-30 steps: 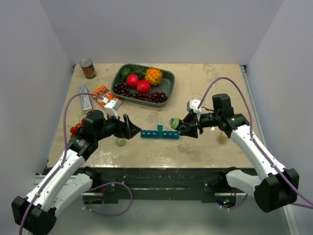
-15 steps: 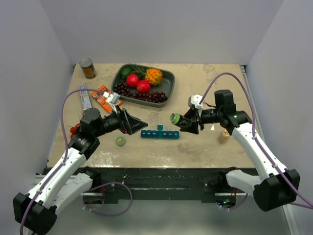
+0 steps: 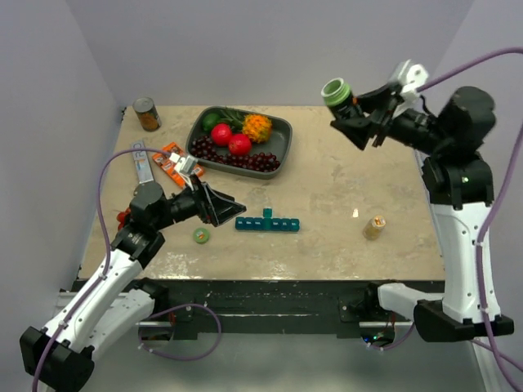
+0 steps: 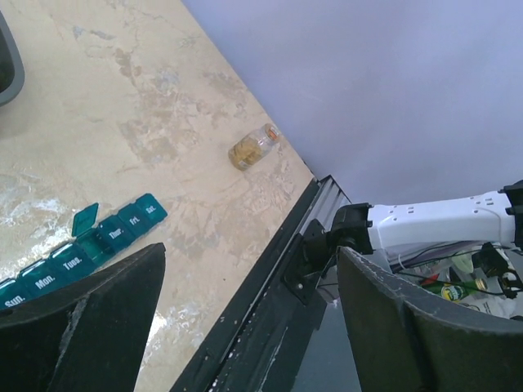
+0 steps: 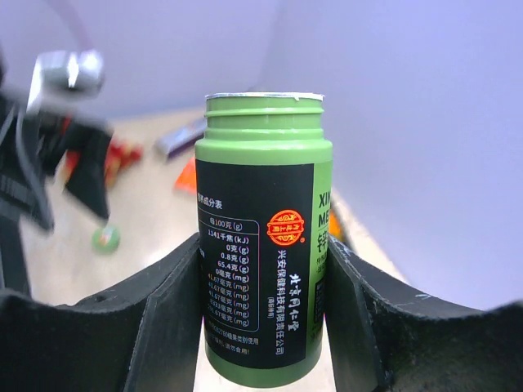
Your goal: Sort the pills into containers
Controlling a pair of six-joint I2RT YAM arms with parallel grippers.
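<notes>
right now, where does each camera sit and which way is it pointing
Top external: above and behind the robot, looking down on the table, pill organizer, left arm and right arm.
Left wrist: low over the table, facing right past the organizer to the tan bottle; open left jaws frame the bottom.
Right wrist: high up, looking back at the left arm; right jaws grip the green bottle.
Shared: top and left wrist both show the organizer's raised lid.

Pill organizer (image 3: 267, 223) mid-table — tray (image 3: 286, 137) behind, cap (image 3: 201, 235) left, small bottle (image 3: 374, 228) right.
</notes>
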